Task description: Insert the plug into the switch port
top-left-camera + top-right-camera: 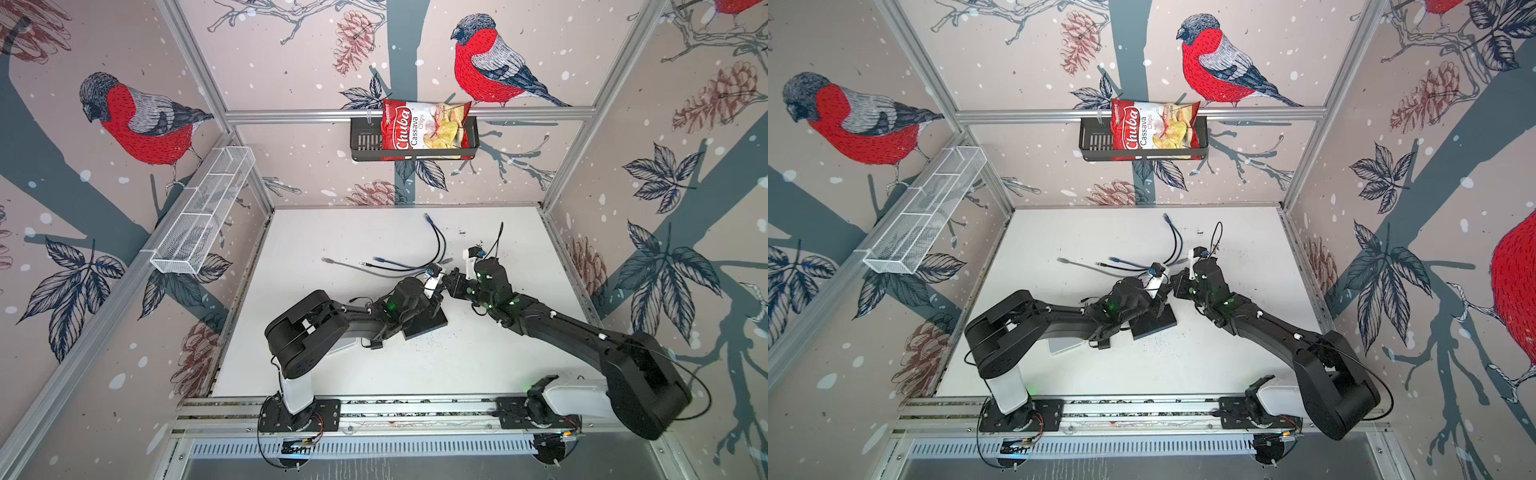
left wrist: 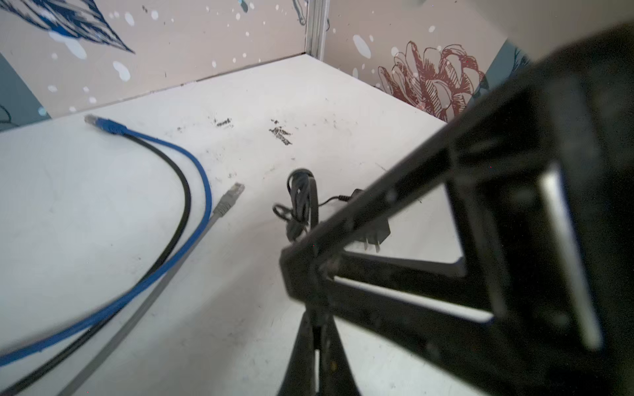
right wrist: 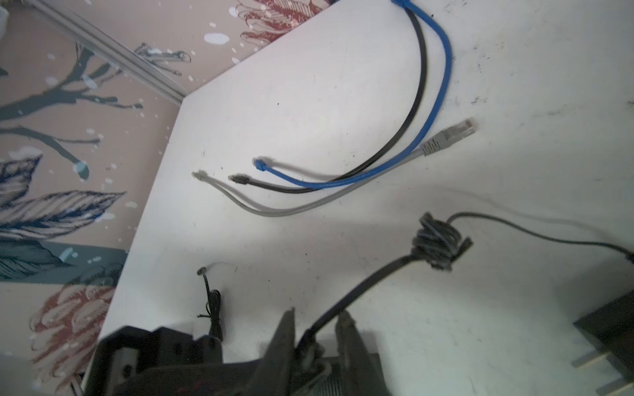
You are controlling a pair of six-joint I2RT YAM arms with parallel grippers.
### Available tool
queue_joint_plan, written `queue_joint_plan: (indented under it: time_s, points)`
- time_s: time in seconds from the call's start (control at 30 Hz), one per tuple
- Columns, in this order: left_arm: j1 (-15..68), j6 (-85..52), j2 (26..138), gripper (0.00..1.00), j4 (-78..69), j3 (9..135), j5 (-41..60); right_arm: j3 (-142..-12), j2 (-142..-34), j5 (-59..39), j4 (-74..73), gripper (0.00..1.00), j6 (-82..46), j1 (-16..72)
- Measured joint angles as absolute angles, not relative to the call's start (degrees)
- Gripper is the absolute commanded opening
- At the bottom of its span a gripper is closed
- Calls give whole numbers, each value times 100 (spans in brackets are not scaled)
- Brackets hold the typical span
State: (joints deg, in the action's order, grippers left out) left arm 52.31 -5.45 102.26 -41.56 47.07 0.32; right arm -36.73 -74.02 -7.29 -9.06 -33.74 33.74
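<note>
In the right wrist view my right gripper (image 3: 317, 334) stands open around the black plug (image 3: 308, 343). One finger lies against the plug and the other is clear of it. The plug's end is up in the air, higher than the black ribbed switch (image 3: 339, 380); the port itself is hidden. Its cord runs to a knotted bundle (image 3: 435, 243). In both top views the switch (image 1: 428, 326) (image 1: 1156, 322) lies under my left gripper (image 1: 436, 293) (image 1: 1163, 293), with the right gripper (image 1: 446, 280) (image 1: 1177, 282) right beside it. The left gripper (image 2: 317, 343) is shut; what its tips touch is hidden.
Loose blue (image 3: 442, 85), black (image 3: 411, 103) and grey (image 3: 449, 137) network cables lie on the white table (image 1: 478, 365) beyond the grippers. A black power adapter (image 3: 610, 336) (image 2: 377, 233) lies nearby. A chips bag (image 1: 424, 126) sits in the back-wall basket, and a white wire basket (image 1: 203, 212) hangs at the left.
</note>
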Motion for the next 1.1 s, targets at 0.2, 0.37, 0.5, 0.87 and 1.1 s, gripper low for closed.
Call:
queue_joint_plan:
  time_s: [0.2,0.37,0.5,0.87,1.1]
  points:
    - [5231,25,9942,0,-3625,4681,-89,-3758,-6860,-773,-399,55,-2486,3249]
    - [5231,370,9703,0,-3273,4456,-517,-3830,-6563,-875,-71,61,-1776,2840]
    - [5231,725,9491,0,-3181,4160,-823,-3726,-6410,-985,-209,55,-1345,2602]
    - [5231,1841,8969,0,-3426,3531,-1068,-2622,-5802,-1271,-1833,68,233,2733]
    - [5223,2458,9015,0,-3465,3450,-617,-2477,-6040,-1848,-2226,67,1090,2731]
